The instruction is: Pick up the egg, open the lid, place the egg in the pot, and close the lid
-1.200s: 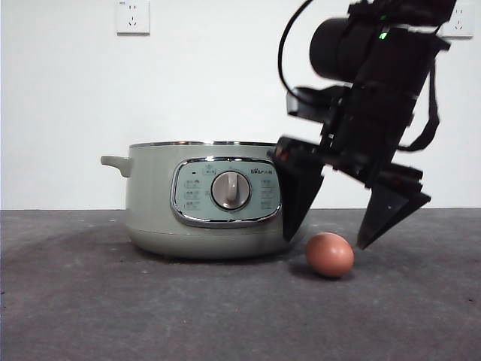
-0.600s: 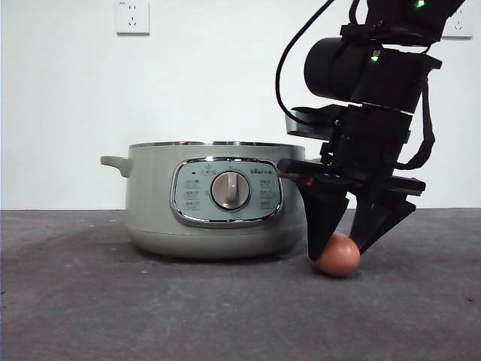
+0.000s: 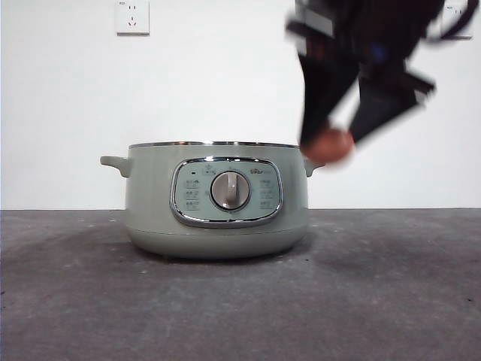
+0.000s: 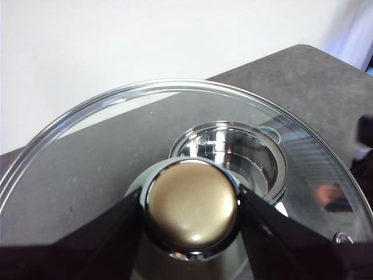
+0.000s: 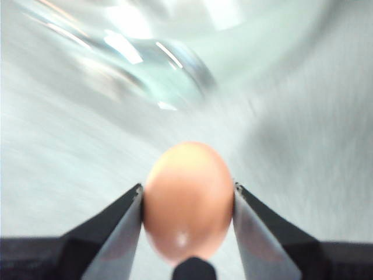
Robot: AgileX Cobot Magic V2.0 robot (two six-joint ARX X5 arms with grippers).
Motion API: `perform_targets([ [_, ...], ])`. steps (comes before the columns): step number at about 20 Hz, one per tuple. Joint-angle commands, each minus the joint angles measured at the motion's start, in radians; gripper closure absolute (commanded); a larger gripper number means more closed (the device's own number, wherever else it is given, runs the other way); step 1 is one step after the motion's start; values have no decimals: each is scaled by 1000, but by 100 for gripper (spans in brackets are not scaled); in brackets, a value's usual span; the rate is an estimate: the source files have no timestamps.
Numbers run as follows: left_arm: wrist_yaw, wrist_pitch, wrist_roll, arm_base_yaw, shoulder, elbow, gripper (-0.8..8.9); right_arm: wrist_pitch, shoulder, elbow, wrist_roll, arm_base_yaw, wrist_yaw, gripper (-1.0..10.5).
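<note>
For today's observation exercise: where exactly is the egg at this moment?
The egg is off the table, clamped in the right gripper. In the front view it hangs at rim height just beyond the pot on the picture's right side.

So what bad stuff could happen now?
The egg is pinched only at its sides by the right gripper and looks blurred mid-air, so it might slip or crack. It hangs beside the pot near its rim, so it could bump there. The left gripper holds the lid by its knob above the pot; it could tilt or drop.
</note>
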Motion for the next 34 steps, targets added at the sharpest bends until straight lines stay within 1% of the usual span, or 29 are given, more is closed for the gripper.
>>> perform_targets([
  [1,9,51,1,2,-7,8,822,43,-18,99,-8,13,-2,959],
  [4,10,50,1,2,-6,8,822,98,65,285,-54,13,1,959],
  [7,10,49,1,2,-6,8,822,73,257,522,-101,9,1,959],
  [12,9,46,1,2,-6,8,822,-68,640,928,-148,6,2,959],
  [15,9,45,1,2,-6,8,821,-127,800,1064,-165,1,18,959],
  [18,9,44,1,2,-6,8,821,-149,889,1091,-177,-6,36,959],
  [19,9,44,1,2,-6,8,822,-158,907,1091,-189,-8,42,959],
  [22,9,44,1,2,-6,8,822,-188,951,1091,-193,-10,54,959],
  [28,9,43,1,2,-6,8,822,-245,995,1089,-215,-11,61,959],
  [33,9,43,1,2,-5,8,822,-272,1015,1089,-216,-11,66,958],
  [34,9,43,1,2,-5,8,822,-273,1015,1089,-215,-11,65,936],
])
